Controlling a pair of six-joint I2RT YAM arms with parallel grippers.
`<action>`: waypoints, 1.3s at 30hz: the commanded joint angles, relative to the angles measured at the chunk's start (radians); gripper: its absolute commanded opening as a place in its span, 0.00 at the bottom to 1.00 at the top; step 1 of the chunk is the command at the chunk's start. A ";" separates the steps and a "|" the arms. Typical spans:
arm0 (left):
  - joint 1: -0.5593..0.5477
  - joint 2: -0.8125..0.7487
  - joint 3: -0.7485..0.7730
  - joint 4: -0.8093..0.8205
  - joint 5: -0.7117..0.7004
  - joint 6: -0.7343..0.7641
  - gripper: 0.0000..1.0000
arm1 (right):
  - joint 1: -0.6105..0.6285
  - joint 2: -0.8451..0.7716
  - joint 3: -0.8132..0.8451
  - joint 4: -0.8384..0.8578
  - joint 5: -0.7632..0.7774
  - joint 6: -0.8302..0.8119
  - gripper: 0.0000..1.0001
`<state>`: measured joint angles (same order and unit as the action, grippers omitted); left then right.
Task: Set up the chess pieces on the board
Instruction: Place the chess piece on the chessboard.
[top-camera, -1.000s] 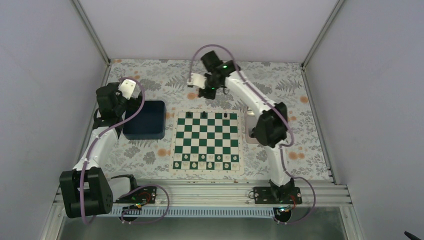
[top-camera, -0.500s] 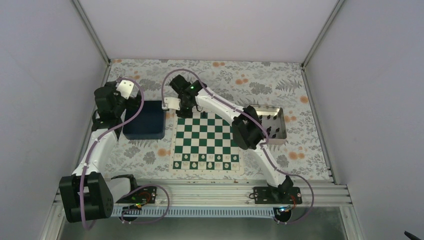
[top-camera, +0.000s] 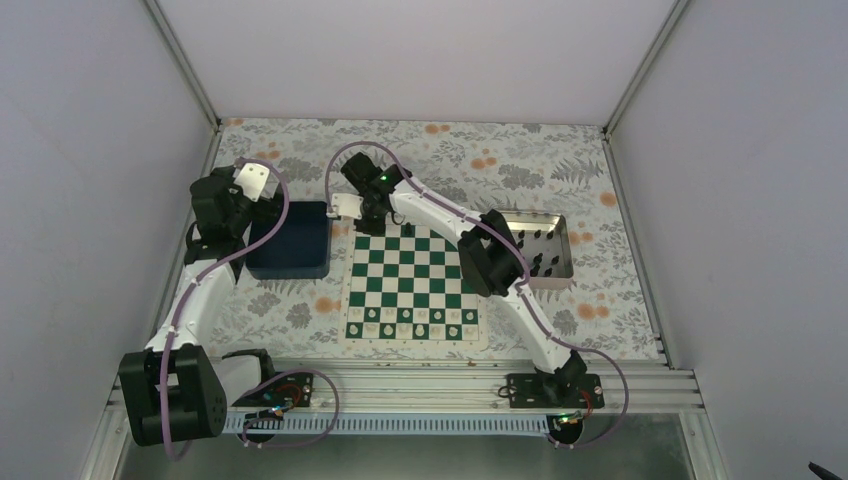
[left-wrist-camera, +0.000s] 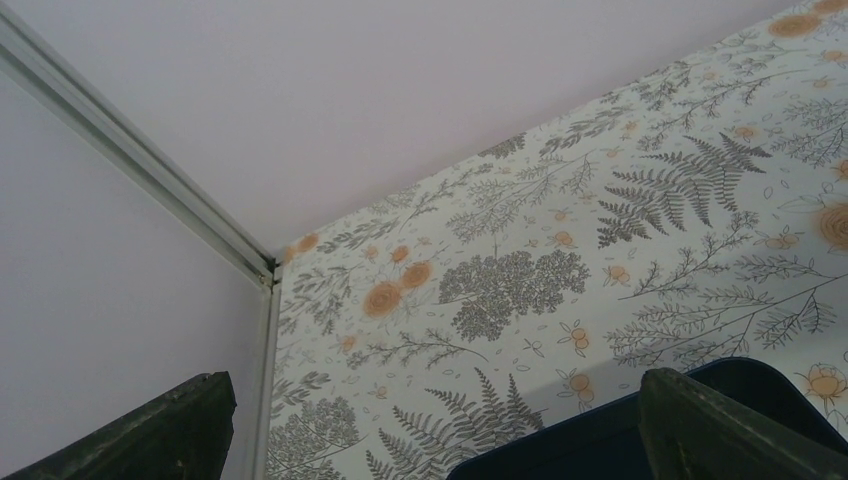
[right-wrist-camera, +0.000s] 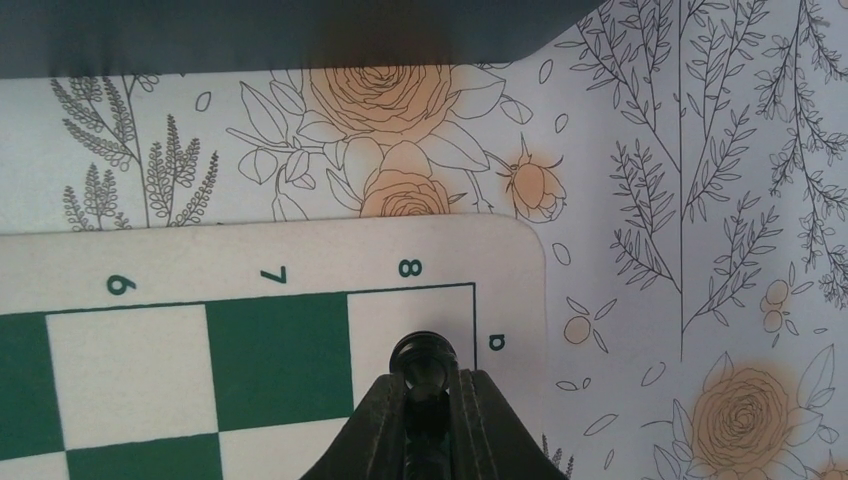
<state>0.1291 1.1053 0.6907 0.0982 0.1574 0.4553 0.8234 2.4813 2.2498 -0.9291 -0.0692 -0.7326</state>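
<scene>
The green-and-white board (top-camera: 413, 285) lies mid-table. My right gripper (top-camera: 365, 222) is over its far left corner, shut on a black chess piece (right-wrist-camera: 424, 352). In the right wrist view the gripper (right-wrist-camera: 425, 385) holds the piece upright over the white corner square by the "8" and "a" marks of the board (right-wrist-camera: 280, 350). More black pieces (top-camera: 540, 262) lie in the silver tray. My left gripper (top-camera: 265, 205) is open and empty above the dark blue bin's far left corner; its fingers (left-wrist-camera: 150, 430) stand wide apart.
The dark blue bin (top-camera: 290, 240) sits left of the board, close to the right gripper; it also shows in the wrist views (right-wrist-camera: 250, 30) (left-wrist-camera: 600, 440). The silver tray (top-camera: 535, 214) is right of the board. White pieces (top-camera: 410, 318) fill the near rows.
My right arm has swung left from behind the board's far edge to its far left corner, carrying the black piece. The left arm has barely moved.
</scene>
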 joint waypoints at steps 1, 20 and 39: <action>0.009 -0.016 -0.011 0.035 0.008 -0.014 1.00 | 0.002 0.021 0.030 0.024 0.013 0.002 0.10; 0.009 -0.008 -0.017 0.038 0.022 -0.014 1.00 | 0.000 0.037 0.028 0.006 -0.012 -0.007 0.10; 0.011 -0.001 -0.020 0.042 0.027 -0.012 1.00 | 0.002 0.048 0.020 -0.005 -0.017 -0.014 0.14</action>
<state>0.1337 1.1057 0.6815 0.1040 0.1646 0.4557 0.8234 2.5031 2.2509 -0.9218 -0.0696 -0.7395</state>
